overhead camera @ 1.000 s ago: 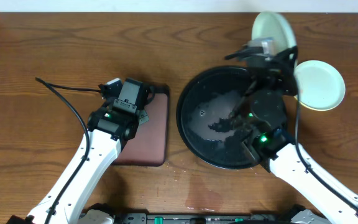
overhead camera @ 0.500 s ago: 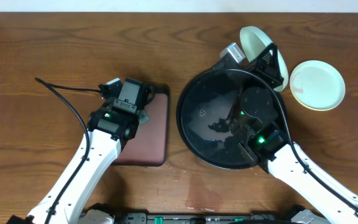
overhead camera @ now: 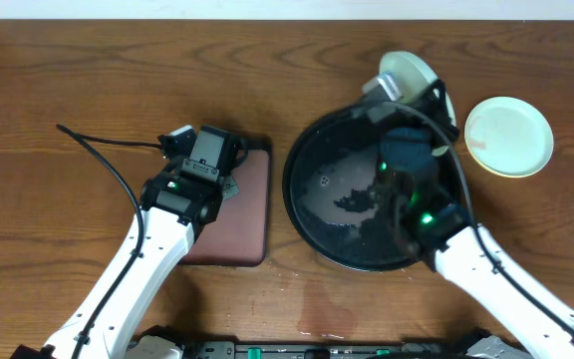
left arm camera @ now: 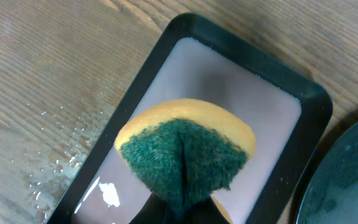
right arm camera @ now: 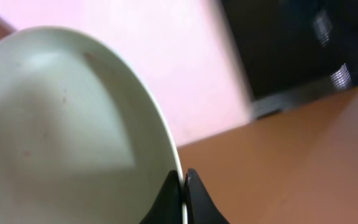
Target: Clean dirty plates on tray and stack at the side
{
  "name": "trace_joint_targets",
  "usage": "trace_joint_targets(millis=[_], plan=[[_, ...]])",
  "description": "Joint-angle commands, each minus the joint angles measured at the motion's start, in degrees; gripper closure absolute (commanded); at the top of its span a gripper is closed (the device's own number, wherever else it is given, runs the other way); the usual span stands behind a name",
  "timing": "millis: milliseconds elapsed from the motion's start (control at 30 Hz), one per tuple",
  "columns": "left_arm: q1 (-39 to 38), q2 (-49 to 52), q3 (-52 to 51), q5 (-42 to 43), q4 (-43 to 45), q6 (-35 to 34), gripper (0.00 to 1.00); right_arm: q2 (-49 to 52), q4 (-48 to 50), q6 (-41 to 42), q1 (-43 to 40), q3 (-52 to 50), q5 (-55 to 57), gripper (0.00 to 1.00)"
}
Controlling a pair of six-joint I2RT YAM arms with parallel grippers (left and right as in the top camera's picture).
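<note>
The right arm (overhead camera: 486, 269) comes in from the near right corner of the table (overhead camera: 88, 60) and reaches across the black tray (overhead camera: 312, 214), its wrist above the tray's far right rim. The right jaws are pressed together on the rim of a mint-green plate (right arm camera: 61, 124), pinching it edge-on. From overhead the plate stands tilted steeply, almost on edge, just past the tray's far rim toward the far edge of the table. Whether it touches the rim cannot be told. A few faint reddish specks show on its face in the wrist view.

The left arm (overhead camera: 138, 259) rises from the near left corner and bends over the maroon tray (left arm camera: 253, 93), a small rectangle with a black rim lying just left of the black tray. The left jaws are shut on a sponge (left arm camera: 185, 155), yellow with a green scouring face, folded in the pinch and hanging over the pale liquid in that tray.

A second plate (overhead camera: 507, 136) lies flat on bare wood just beside the black tray's right rim, apart from the held plate. The black tray's floor is wet and glossy, with dark smears near its middle.

Bare wood runs along the whole far edge and fills the far left corner. A black cable (overhead camera: 98, 150) loops across the left side to the left arm. Water drops (left arm camera: 61, 149) lie on the wood beside the maroon tray. A damp patch (overhead camera: 322, 299) sits near the front edge between the two arms.
</note>
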Motion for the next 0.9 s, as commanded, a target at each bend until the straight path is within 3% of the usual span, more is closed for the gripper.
trace_joint_targets(millis=[0, 33, 133, 333, 500, 867], plan=[[0.24, 0.02, -0.37, -0.42, -0.24, -0.72, 0.92, -0.11, -9.53, 31.58, -9.14, 0.04, -9.22, 0.99], [0.24, 0.02, -0.37, -0.42, -0.46, -0.72, 0.92, -0.11, -14.01, 40.52, -13.66, 0.04, -13.84, 0.99], [0.24, 0.02, -0.37, -0.42, -0.98, -0.7, 0.92, -0.13, -20.09, 57.09, -24.98, 0.04, -25.94, 0.99], [0.24, 0.02, -0.37, -0.42, -0.98, -0.72, 0.92, 0.13, -20.7, 72.0, -52.09, 0.04, -60.74, 0.99], [0.24, 0.02, -0.37, -0.37, -0.98, -0.72, 0.92, 3.63, -20.72, 77.15, -61.83, 0.0, -62.07, 0.99], [0.24, 0.02, -0.37, -0.37, -0.98, -0.72, 0.92, 18.23, -12.59, 80.32, -63.45, 0.0, -60.46, 0.99]])
